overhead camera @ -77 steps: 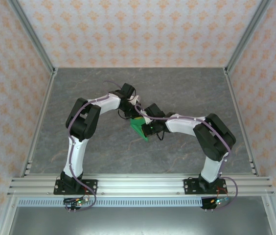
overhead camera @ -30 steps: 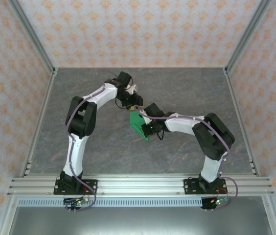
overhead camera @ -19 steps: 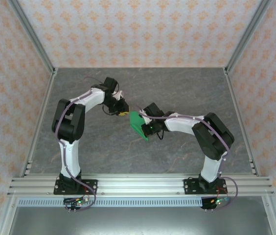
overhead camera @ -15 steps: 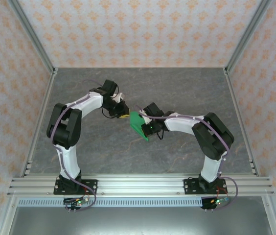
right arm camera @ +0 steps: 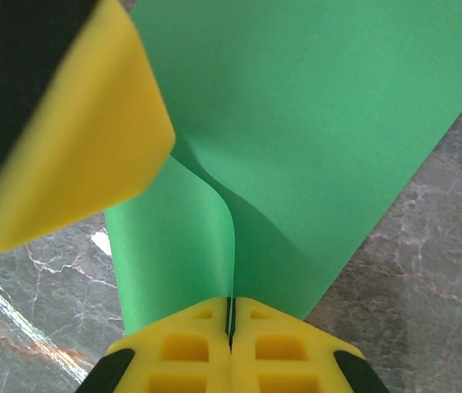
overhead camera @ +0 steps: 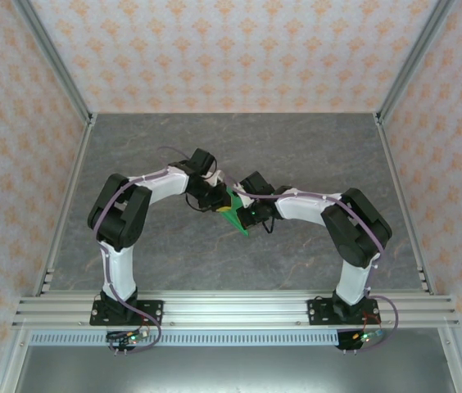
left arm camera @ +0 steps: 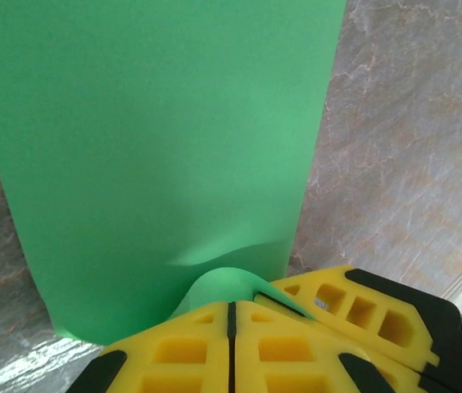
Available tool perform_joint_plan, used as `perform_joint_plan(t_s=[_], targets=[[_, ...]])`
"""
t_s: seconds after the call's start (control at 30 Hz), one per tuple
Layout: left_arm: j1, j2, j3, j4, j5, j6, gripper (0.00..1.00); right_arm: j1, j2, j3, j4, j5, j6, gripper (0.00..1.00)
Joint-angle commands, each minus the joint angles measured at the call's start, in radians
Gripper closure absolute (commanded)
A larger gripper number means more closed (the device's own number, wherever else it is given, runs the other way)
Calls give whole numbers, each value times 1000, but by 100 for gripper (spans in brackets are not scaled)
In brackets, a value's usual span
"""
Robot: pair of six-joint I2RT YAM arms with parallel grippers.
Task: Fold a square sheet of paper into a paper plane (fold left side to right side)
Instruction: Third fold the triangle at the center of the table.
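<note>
We look first at the left gripper [left arm camera: 231,309] through its own camera. Its two yellow fingers [left arm camera: 174,352] are pressed tight together. A small curled bit of the square sheet of paper [left arm camera: 157,139] shows just behind their tips. The rest of the green sheet stretches away from the fingers and lies flat on the grey table [left arm camera: 395,164].

The right gripper [right arm camera: 231,315] is squeezed tight too. A raised fold of the paper [right arm camera: 329,123] runs right down into the thin line between its fingers [right arm camera: 182,348], so it holds the paper. In this view the left gripper's yellow finger [right arm camera: 75,155] sits at the upper left. It touches the paper just where the paper bends up.

From above, we see the left gripper [overhead camera: 213,201] and the right gripper [overhead camera: 246,214] close together in the middle of the table [overhead camera: 313,147]. The paper [overhead camera: 236,223] is between them and partly under them. The left gripper is at its left side and the right gripper is at its right side. A green corner pokes out on the near side.
</note>
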Motion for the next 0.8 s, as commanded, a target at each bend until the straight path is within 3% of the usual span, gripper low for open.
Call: perform_joint_plan(t_s=[0.0,0.6,0.77], targets=[[-6,13,-6,16,3,-12,92,0,52,-23,-110,40,-14,100],[-7,73,-92,-22,-126,25,94,-4,7,3,-104,32,33,100],[-7,79,-115,-21,-150,24,95,-41,-85,50,-91,5,116,83]])
